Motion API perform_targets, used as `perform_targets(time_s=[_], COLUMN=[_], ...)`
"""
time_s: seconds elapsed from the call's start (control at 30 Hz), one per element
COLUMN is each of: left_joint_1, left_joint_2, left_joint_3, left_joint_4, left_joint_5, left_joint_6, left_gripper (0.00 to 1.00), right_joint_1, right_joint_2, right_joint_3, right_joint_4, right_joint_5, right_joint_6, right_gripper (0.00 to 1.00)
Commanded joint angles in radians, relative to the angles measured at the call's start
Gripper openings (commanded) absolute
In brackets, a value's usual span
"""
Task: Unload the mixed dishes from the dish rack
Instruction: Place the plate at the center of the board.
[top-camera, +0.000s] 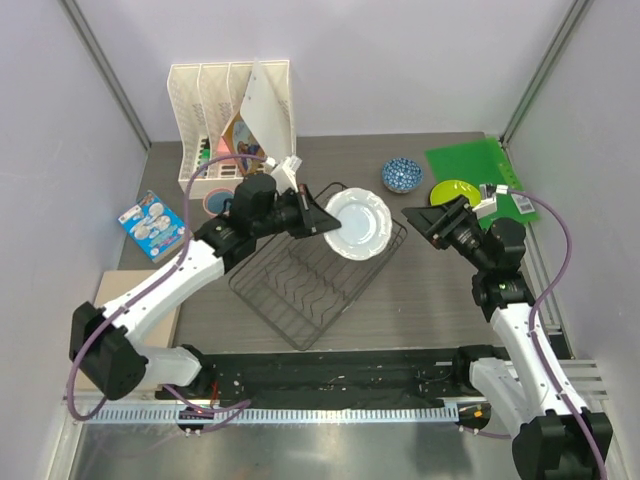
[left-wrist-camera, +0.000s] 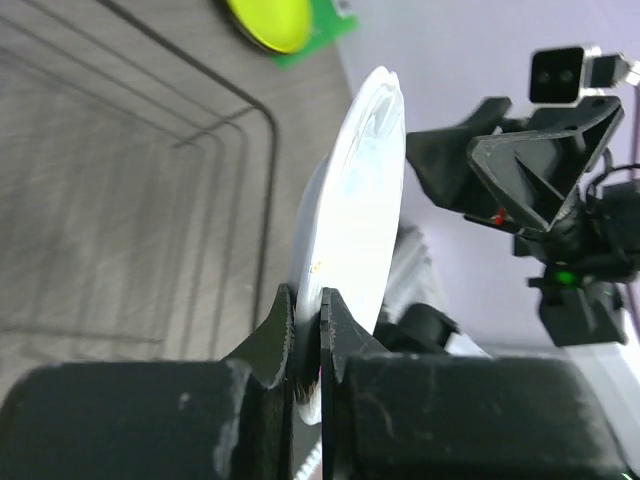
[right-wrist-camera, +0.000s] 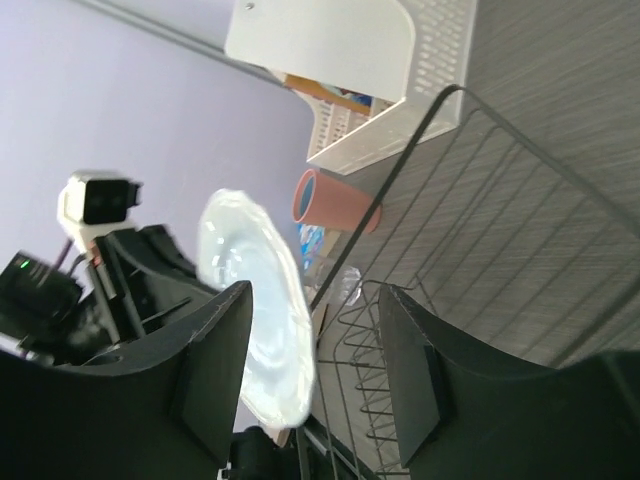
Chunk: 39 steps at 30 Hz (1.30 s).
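Top external: white scalloped glossy plate (top-camera: 360, 222) face up over black wire dish rack (top-camera: 300, 295), 1 o'clock corner, rim clenched by left fingers (left-wrist-camera: 340, 335); right fingers (right-wrist-camera: 410, 370) parted, empty. Likely rigid, slick, breakable; best taken by the free rim at 3 o'clock.

The grey table (top-camera: 430, 290) carries a black wire rack (top-camera: 300, 300) at centre. A white organizer (top-camera: 215, 100) stands upper left, with a pink cup (top-camera: 215, 202) just below it. A blue bowl (top-camera: 401, 175) and a green mat (top-camera: 465, 160) lie upper right. A green plate (top-camera: 455, 192) seems to rest partly on the mat.
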Motion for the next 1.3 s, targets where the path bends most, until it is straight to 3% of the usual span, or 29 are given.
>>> perform_targets(time_s=[0.0,0.43,0.53,0.57,0.6,0.63,0.67,0.73,0.77,0.8,0.87,1.03,1.2,1.27], left_joint_1=[0.001,0.0,0.0,0.0,0.0,0.0,0.003,0.001,0.001,0.003,0.007,0.041,0.043,0.041], left_joint_2=[0.059,0.131,0.13,0.122,0.116,0.108,0.088,0.065,0.042,0.029,0.001,-0.159,-0.297,-0.366], left_joint_3=[0.034,0.046,0.046,0.046,0.044,0.044,0.046,0.073,0.096,0.106,0.117,0.026,-0.072,-0.109], left_joint_4=[0.312,0.413,0.406,0.398,0.377,0.36,0.338,0.213,0.164,0.112,0.009,-0.025,-0.076,-0.099], left_joint_5=[0.239,0.266,0.263,0.255,0.247,0.235,0.209,0.146,0.056,0.011,-0.123,-0.279,-0.339,-0.363], left_joint_6=[-0.185,-0.242,-0.226,-0.216,-0.203,-0.166,-0.137,-0.082,-0.024,-0.002,0.043,0.063,0.113,0.127], left_gripper=[0.0,0.0,0.0,0.0,0.02,0.09,0.33,0.6,0.85,0.96,1.0,1.0,1.0,1.0], right_joint_1=[0.027,0.203,0.226,0.226,0.225,0.226,0.225,0.225,0.225,0.223,0.22,0.15,-0.148,-0.16], right_joint_2=[-0.005,0.118,0.118,0.112,0.103,0.094,0.074,0.049,0.026,0.019,0.012,0.048,0.107,0.176], right_joint_3=[0.062,0.116,0.127,0.124,0.119,0.117,0.119,0.124,0.127,0.139,0.157,0.196,0.185,0.208], right_joint_4=[0.104,0.048,0.026,0.023,0.015,0.011,0.002,-0.032,-0.047,-0.083,-0.129,-0.213,-0.222,-0.241], right_joint_5=[-0.081,-0.061,-0.015,0.0,0.02,0.037,0.074,0.117,0.175,0.2,0.284,0.372,0.371,0.477], right_joint_6=[0.01,-0.118,-0.132,-0.133,-0.135,-0.138,-0.145,-0.15,-0.158,-0.162,-0.176,-0.147,-0.073,-0.104], right_gripper=[0.59,0.57,0.23,0.02,0.01,0.01,0.01,0.01,0.01,0.01,0.01,0.01,0.01,0.01])
